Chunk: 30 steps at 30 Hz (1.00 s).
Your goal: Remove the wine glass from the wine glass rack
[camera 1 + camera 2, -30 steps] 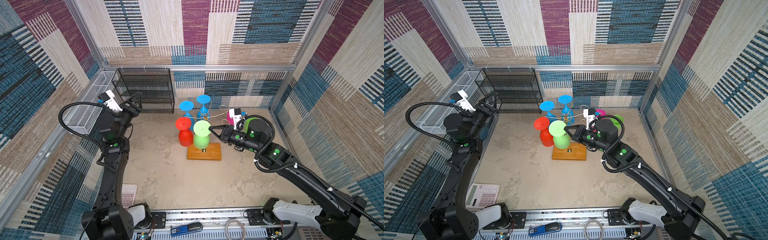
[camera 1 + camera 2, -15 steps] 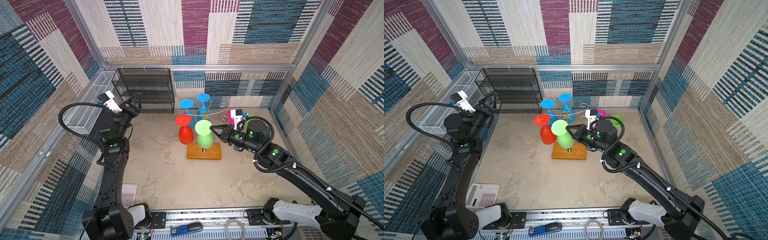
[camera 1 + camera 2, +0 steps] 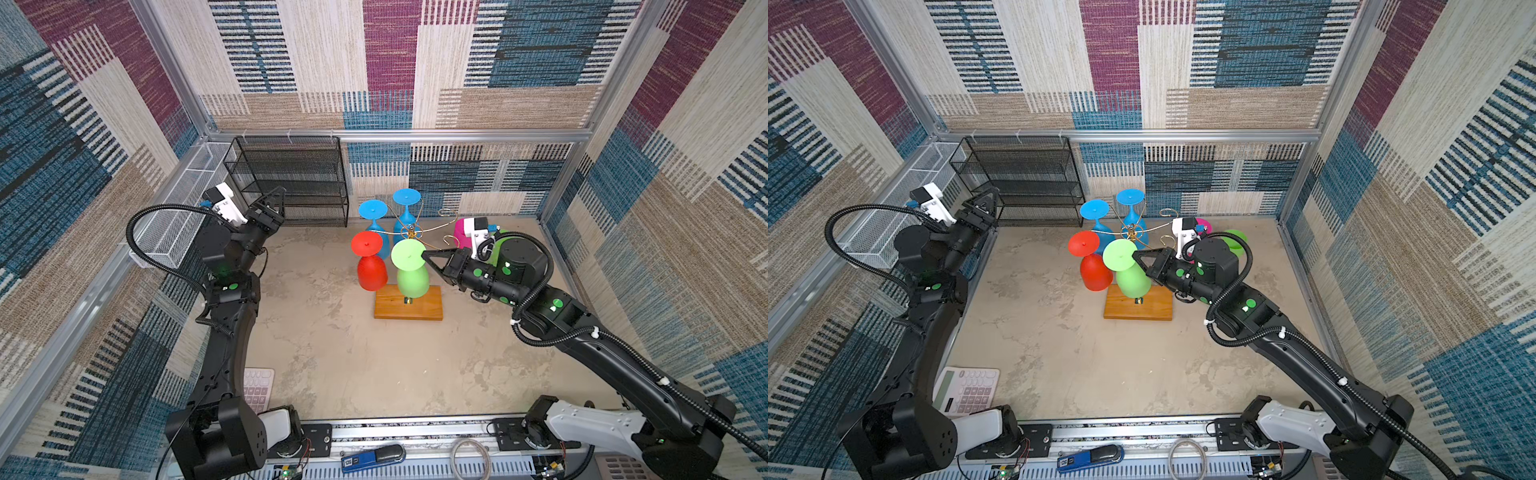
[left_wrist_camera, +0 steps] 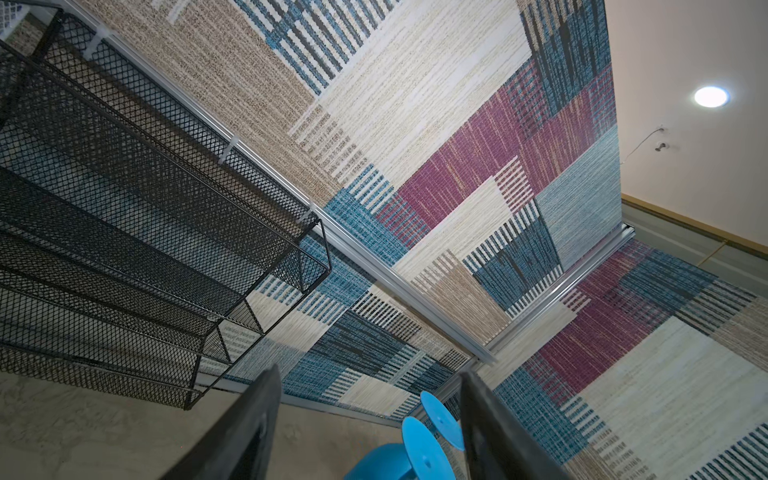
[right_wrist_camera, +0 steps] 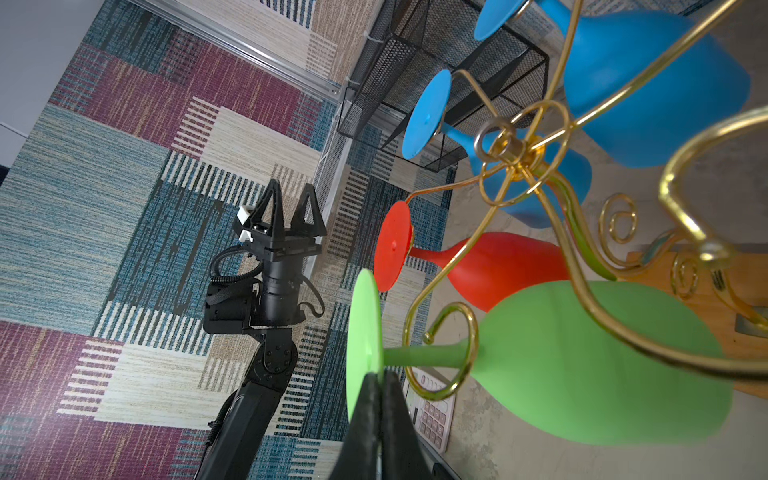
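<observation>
A: Counted, front rail back?
B: At 7 o'clock, one calculator [image 3: 967, 390], partly behind the left arm. At centre, one wine glass rack [image 3: 390, 308]; six glasses: two green, one red, two blue, one pink.
A: Task glass?
B: Hung bowl-down at the rack's 6 o'clock, green wine glass [image 3: 411, 276], stem through a gold scroll. At its 3 o'clock, right gripper [image 3: 424, 254], jaws pinching the foot's rim; at 9, red wine glass [image 3: 370, 270], just beside.
A: Unclear?
B: At 3 o'clock, pink wine glass [image 3: 459, 233] and second green glass [image 3: 1235, 242], half hidden behind the right wrist; hanging or standing, cannot tell.
A: Farther back?
B: Two blue wine glasses [image 3: 373, 210] at 11 and 12; left gripper [image 5: 291, 187] at 10, jaws spread; one black mesh shelf [image 3: 291, 178], one white mesh basket [image 3: 178, 226].
</observation>
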Each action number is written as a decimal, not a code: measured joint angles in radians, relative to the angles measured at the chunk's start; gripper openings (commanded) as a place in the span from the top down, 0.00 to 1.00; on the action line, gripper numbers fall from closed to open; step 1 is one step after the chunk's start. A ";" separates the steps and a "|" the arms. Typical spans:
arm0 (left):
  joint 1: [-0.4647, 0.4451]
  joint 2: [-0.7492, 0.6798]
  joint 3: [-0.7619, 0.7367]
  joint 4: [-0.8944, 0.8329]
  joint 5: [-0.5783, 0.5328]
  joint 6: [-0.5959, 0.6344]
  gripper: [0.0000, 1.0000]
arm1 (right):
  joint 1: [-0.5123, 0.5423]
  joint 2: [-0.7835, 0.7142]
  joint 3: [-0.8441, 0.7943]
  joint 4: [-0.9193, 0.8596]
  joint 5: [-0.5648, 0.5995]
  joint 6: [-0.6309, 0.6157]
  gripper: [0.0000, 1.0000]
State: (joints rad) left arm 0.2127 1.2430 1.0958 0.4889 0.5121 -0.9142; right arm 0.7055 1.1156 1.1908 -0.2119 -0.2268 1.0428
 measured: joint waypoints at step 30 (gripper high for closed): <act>0.000 0.000 0.000 -0.002 0.042 -0.006 0.30 | -0.118 0.039 0.059 -0.077 -0.242 0.041 1.00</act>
State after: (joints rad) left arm 0.2131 1.2434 1.0958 0.4873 0.5541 -0.9203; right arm 0.5873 1.1545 1.2499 -0.2890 -0.4686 1.0836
